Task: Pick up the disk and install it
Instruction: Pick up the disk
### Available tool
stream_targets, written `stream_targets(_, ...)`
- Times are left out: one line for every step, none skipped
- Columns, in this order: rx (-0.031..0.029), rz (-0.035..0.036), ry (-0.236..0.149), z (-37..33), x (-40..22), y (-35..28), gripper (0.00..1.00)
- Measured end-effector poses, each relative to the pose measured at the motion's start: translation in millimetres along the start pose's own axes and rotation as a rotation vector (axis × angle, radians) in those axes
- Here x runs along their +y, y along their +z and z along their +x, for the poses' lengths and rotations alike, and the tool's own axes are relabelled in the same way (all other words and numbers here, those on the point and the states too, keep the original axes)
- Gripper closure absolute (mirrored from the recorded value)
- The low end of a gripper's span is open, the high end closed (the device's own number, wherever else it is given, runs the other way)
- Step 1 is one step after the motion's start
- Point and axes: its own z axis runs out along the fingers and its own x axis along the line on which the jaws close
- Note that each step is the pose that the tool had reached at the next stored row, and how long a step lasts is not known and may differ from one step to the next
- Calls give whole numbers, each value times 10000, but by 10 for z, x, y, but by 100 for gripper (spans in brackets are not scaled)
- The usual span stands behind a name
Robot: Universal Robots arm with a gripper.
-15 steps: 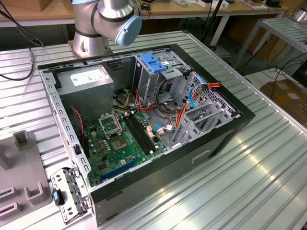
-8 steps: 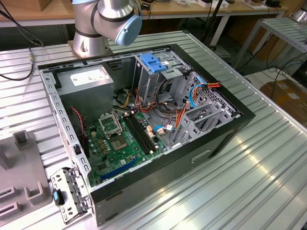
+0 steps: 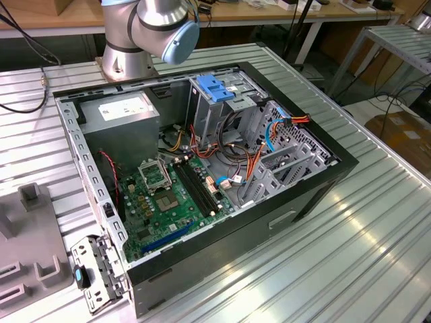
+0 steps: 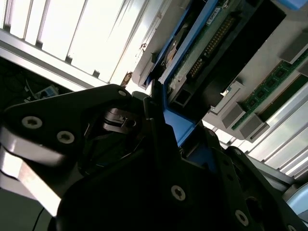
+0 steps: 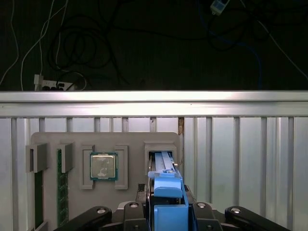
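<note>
So the claw (image 5: 169, 211) is clamped on the disk (image 5: 166, 185). In both wrist views the black fingers (image 5: 144, 211) sit tight against the blue plastic frame on either side, no gap that I can make out. The claw points straight down at a grey tray (image 5: 130, 139), and the disk stands on edge in one of the tray's slots with the blue end sticking up into the grip. The second wrist view looks from the side and shows the claw (image 4: 175, 134) around the blue strip, plus the disk's (image 4: 211, 38) green circuit board and connector pins. A processor chip (image 5: 103, 166) lies flat in the pocket just beside the disk's slot, and a couple of memory sticks (image 5: 61, 192) stand in slots further along. The tray rests on a ribbed metal table (image 5: 240, 159), near the edge, with a mess of cables (image 5: 82, 48) on the dark floor beyond. In the exterior view the arm (image 3: 151, 27) has its base and a silver-and-blue joint at the far side of the table (image 3: 350, 256), right behind an open computer case (image 3: 303, 202), while the tray (image 3: 34, 235) is off at the exterior view's left.
</note>
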Motion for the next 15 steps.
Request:
stream_targets(-1, 1, 0, 0, 0, -3, 63)
stream_targets(0, -1, 0, 0, 0, -8, 63)
stream_targets(0, -1, 0, 0, 0, -14, 63)
stream_targets(0, -1, 0, 0, 0, -19, 63)
stream_targets(0, -1, 0, 1, 0, -29, 63)
stream_targets(0, -1, 0, 1, 0, -37, 63)
stream_targets(0, -1, 0, 1, 0, -46, 63)
stream_targets(0, -1, 0, 1, 0, -50, 63)
stream_targets(0, -1, 0, 1, -1, -58, 63)
stream_targets(1, -1, 0, 1, -1, -66, 63)
stream_targets(0, -1, 0, 2, -1, -80, 63)
stream_targets(1, -1, 0, 2, -1, -93, 63)
stream_targets(0, -1, 0, 2, -1, -103, 63)
stream_targets(0, -1, 0, 2, -1, -113, 63)
stream_targets(1, -2, 0, 3, -1, -131, 63)
